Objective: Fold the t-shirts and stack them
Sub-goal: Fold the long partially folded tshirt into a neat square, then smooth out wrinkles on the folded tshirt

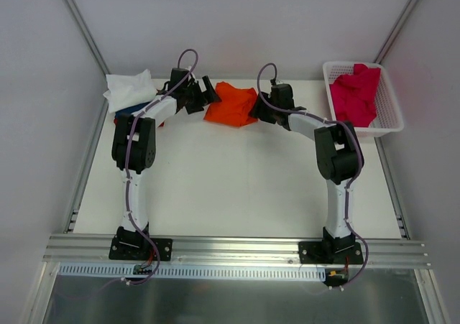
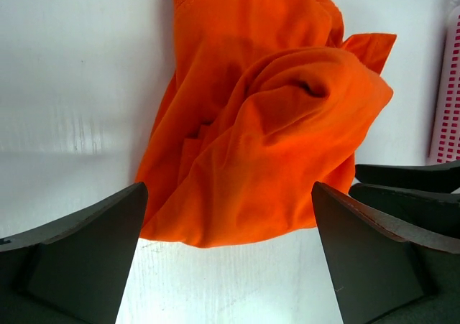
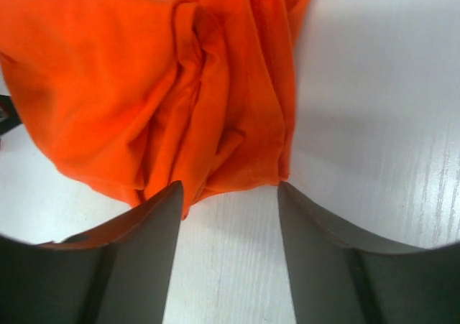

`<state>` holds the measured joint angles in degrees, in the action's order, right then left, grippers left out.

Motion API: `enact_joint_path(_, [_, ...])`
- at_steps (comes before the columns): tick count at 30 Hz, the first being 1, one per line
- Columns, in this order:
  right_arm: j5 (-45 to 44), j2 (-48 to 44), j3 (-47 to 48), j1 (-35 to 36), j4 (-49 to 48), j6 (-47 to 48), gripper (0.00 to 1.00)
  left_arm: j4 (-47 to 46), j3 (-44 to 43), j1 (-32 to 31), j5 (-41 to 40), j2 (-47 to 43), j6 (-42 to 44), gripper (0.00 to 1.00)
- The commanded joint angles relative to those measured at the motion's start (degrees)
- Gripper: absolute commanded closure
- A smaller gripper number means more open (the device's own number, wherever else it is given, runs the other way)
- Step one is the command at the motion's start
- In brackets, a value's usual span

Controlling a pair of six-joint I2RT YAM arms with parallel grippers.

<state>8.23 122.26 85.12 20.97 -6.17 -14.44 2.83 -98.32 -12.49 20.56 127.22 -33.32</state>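
Pale grey walls (image 1: 237, 22) close in the scene on three sides, with slim metal posts running down the upper left and upper right corners of the top view. The white bench (image 1: 230, 187) fills the middle of that view, its faint wood grain visible in the wrist views. A ribbed aluminium rail (image 1: 237, 248) crosses the lower part of the frame and carries the bases of both arms.

A white lattice basket (image 1: 389, 126) sits at the upper right of the bench, with a crimson-pink t-shirt (image 1: 356, 94) heaped inside it. At the upper left lies a crumpled white t-shirt (image 1: 131, 90) on top of a dark blue t-shirt (image 1: 134, 110); a sliver of red cloth shows beneath them.

The orange t-shirt (image 1: 231, 105) lies bunched on the bench at the upper centre, between the two arms.

The left hand (image 1: 210, 94) sits at the left edge of the orange t-shirt, its fingers spread wide to either side of the cloth's near edge and pinching nothing. The right hand (image 1: 257, 108) is at the shirt's right edge, its fingers parted with bare bench showing between them; the cloth's hem lies just at one fingertip (image 3: 175, 192).
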Motion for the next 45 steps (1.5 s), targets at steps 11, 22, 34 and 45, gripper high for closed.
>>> enact_joint_path(11, [2.9, -6.6, -1.9, -0.1, -1.3, 2.7, 0.25, -1.0, -1.4, 1.9, 1.6, -0.4, 1.9, 0.01])
enact_joint_path(22, [6.4, -16.2, -7.9, -0.1, -3.8, 4.2, 0.25, -2.1, -10.6, 4.6, 7.8, 8.9, -2.7, 0.01])
enact_joint_path(34, [6.6, -16.6, -9.1, -0.4, -4.2, 3.5, 0.26, -4.4, -18.1, 4.7, 10.1, 15.2, -7.2, 0.01])
enact_joint_path(45, [7.2, -14.8, -10.3, -0.7, -5.4, 2.4, 0.26, -5.8, -14.2, 4.5, 12.9, 13.8, -7.3, 0.01])
